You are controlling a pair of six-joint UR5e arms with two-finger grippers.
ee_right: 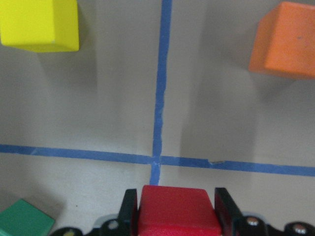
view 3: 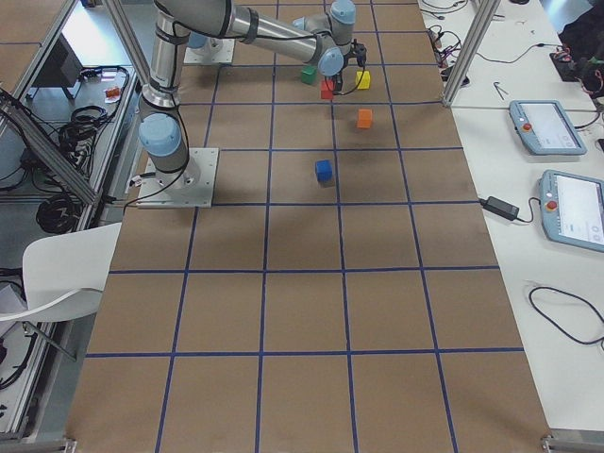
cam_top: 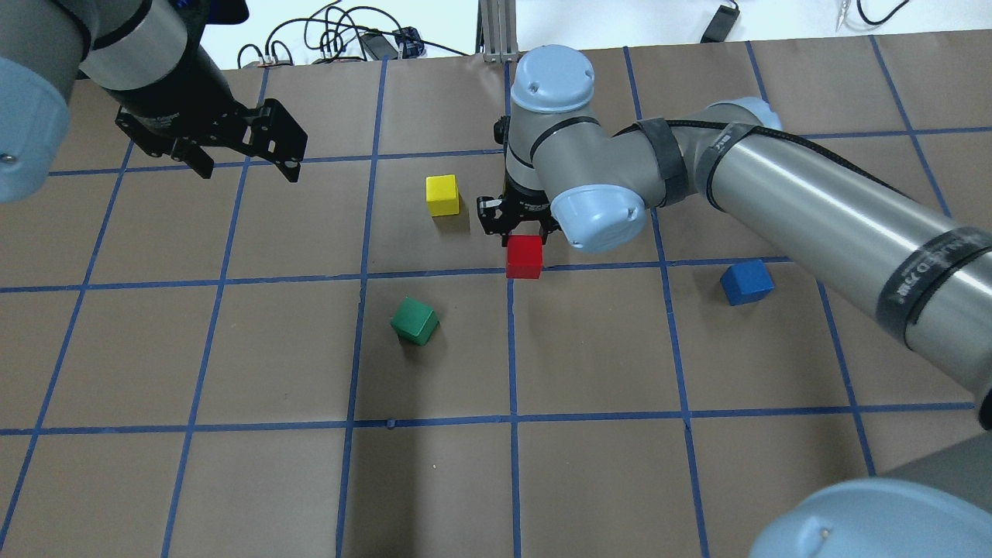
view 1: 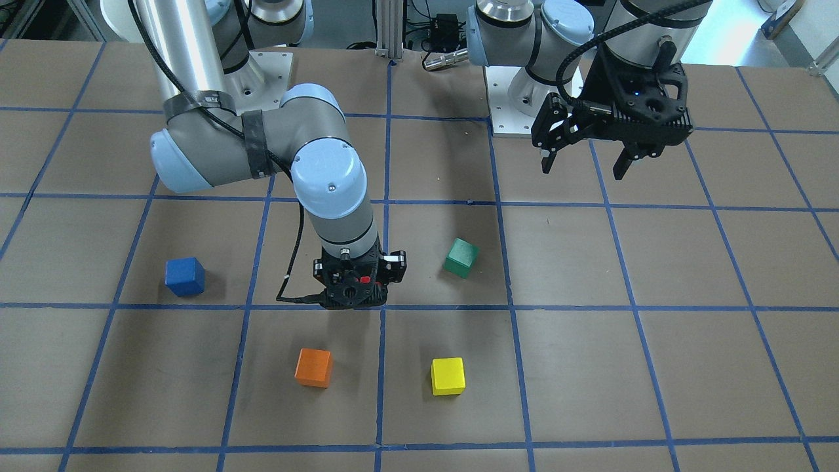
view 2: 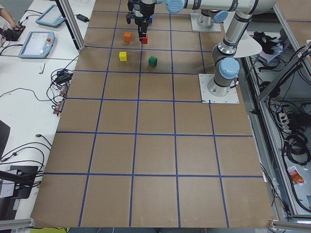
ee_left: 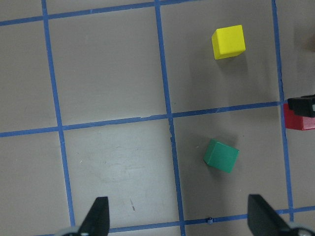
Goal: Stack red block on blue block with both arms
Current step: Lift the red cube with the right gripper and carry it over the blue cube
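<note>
a: which step? left to right

b: left claw [cam_top: 248, 169] spread wide, holding nothing. right claw [ee_right: 176, 206] clamped on both sides of the red block [cam_top: 525, 256], mid-table. the grasp looks made

a: next?

b: lift and carry it to the blue block [cam_top: 745, 281], far right; line the faces up square before letting go

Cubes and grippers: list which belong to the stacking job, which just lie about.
Job: small matte red cube, held in the black two-finger right gripper; small matte blue cube; open black left gripper.
Lying about: small green cube; small yellow cube; small orange cube.
</note>
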